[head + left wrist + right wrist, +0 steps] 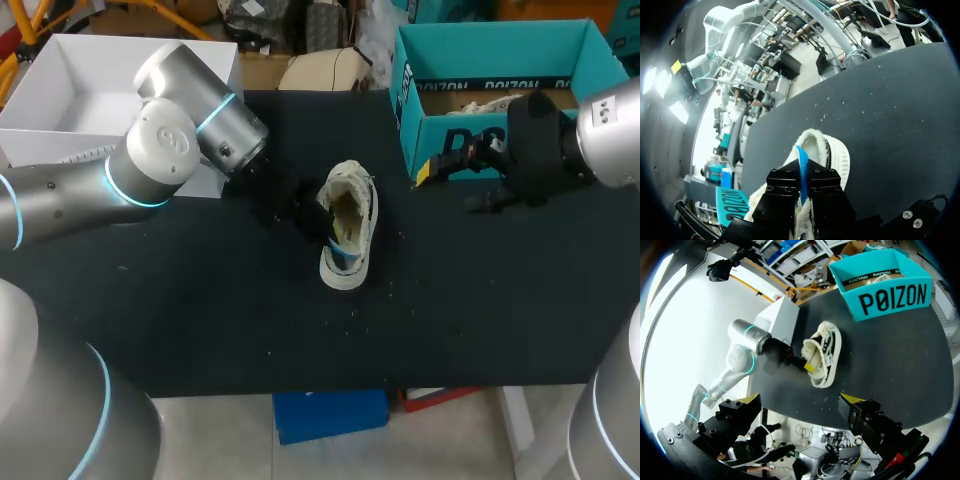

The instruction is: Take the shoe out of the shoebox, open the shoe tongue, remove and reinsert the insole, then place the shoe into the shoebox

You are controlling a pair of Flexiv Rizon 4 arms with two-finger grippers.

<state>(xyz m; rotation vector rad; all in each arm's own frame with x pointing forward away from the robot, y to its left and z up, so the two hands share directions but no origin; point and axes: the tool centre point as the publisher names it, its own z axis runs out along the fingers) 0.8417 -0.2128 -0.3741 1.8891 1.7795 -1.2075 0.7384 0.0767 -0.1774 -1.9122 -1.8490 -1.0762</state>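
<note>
While the shoe [348,225] lies on the counter [200,320] just outside the teal shoebox [500,90], the left end effector [803,175] pinches its blue insole [801,156]. The right end effector [800,402] hangs open by the shoebox's front wall.

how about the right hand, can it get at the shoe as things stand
Probably yes: the right hand is open, with bare table between it and the shoe. The left hand grips the blue insole at the shoe's opening, so only that side looks taken.

White shoe [349,226] on dark table [200,300], teal shoebox [490,50] behind
</note>
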